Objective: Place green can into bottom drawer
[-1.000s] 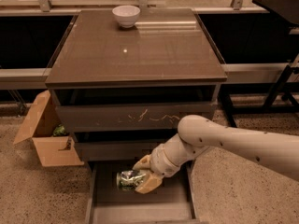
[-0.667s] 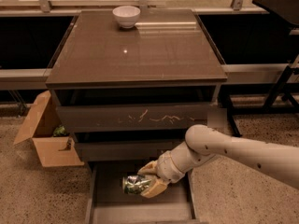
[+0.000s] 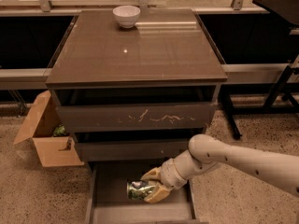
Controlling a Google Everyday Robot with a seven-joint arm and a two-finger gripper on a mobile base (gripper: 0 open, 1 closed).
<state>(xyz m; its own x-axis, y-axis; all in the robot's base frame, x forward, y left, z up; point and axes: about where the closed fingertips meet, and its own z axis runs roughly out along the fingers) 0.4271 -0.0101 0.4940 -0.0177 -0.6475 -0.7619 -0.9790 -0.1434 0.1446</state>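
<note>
The green can, mottled green and white, lies on its side between the tan fingers of my gripper, which is shut on it. The gripper holds it low inside the pulled-out bottom drawer, a dark shallow tray at the foot of the cabinet. I cannot tell whether the can touches the drawer floor. My white arm reaches in from the right.
The cabinet has a scratched top drawer and a middle drawer, both slightly open. A white bowl stands on the cabinet top. An open cardboard box sits on the floor at the left. A dark table's legs stand at the right.
My gripper has moved down and a little to the right with the can, going deeper into the bottom drawer.
</note>
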